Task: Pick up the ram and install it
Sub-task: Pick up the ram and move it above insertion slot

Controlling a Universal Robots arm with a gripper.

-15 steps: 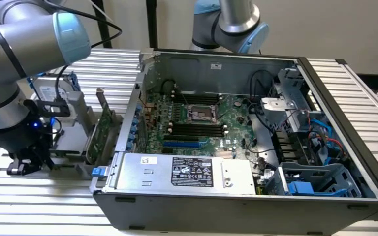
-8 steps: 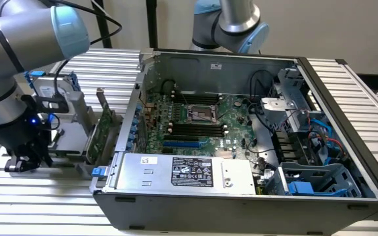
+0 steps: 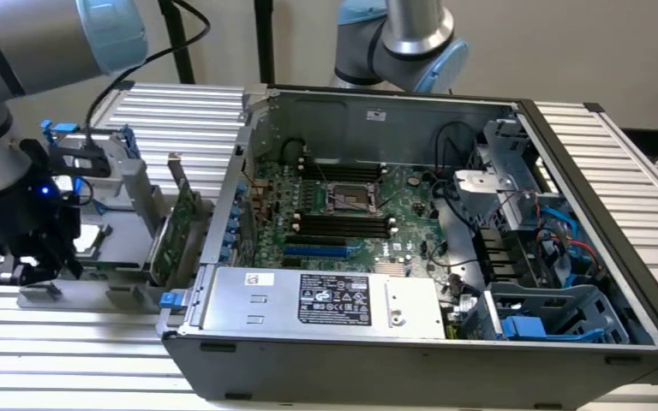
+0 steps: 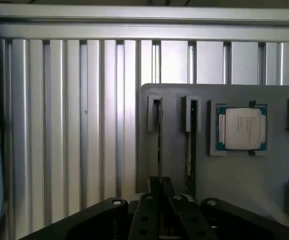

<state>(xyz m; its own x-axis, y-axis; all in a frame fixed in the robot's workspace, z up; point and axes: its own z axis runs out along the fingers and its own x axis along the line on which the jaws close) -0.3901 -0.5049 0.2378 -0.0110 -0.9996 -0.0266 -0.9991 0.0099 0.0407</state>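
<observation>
Your hand (image 4: 160, 186) is down at the grey holder (image 4: 174, 165), its two sides drawn close together on the top edge of the ram (image 4: 159, 140). By the look of it, it is gripping the ram rather than hovering. Seen edge-on in the wrist view, the ram is a thin dark line held upright just above one of the holder's two narrow slots, the one farther from the processor chip (image 4: 242, 128). A second stick (image 4: 192, 145) stands in the slot just beside it, between the ram and the chip. The holder rests on the ribbed metal surface (image 4: 74, 125).

In the exterior view the arm (image 3: 9, 51) reaches down over this holder, on the exterior view's left of the open computer case (image 3: 421, 360). A taller green card (image 3: 181, 231) stands upright between the holder and the case wall. Inside the case, the long black slots (image 3: 335, 227) on the main board lie well apart from your hand, and no stick can be seen in them.

You appear to be at the pick-up step: the ram is grasped and just lifted out of its slot, and installation has not begun. Carrying it clear calls for a straight, square lift away from the slot. With the neighbouring stick so near, any tilt could knock that stick.
</observation>
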